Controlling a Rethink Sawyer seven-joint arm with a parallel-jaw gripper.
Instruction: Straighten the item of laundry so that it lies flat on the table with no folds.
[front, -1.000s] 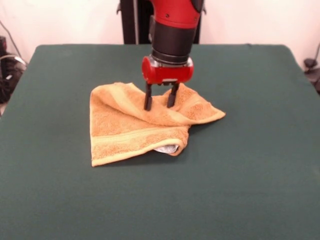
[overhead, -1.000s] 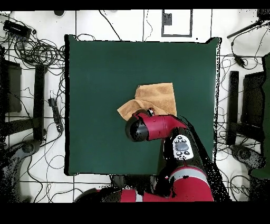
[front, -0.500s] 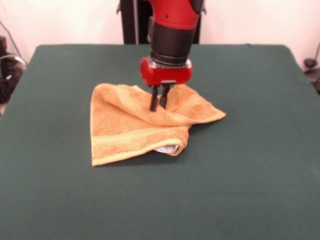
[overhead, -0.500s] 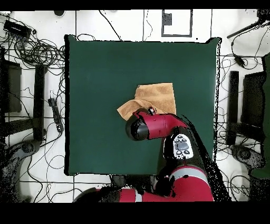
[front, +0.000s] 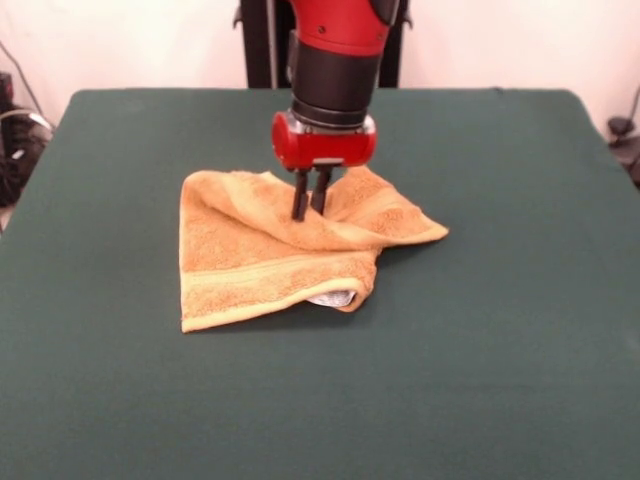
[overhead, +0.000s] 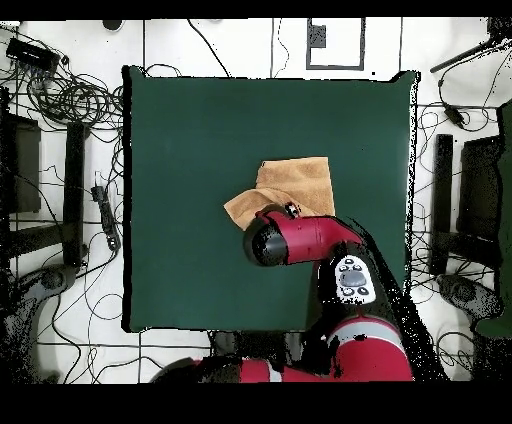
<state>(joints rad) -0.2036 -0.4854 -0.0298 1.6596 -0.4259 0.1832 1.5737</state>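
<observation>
On the green desk (front: 110, 400), an orange-tan hand towel (front: 250, 270) lies crumpled near the middle, its right part doubled over and a white care tag (front: 332, 298) peeking out beneath its front edge. The gripper (front: 309, 208) has closed its fingers, pinching a raised fold of the towel's far side.

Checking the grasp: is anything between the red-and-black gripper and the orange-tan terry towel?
Nothing. In the front view the gripper is shut on a raised fold of the orange-tan terry towel.
</observation>
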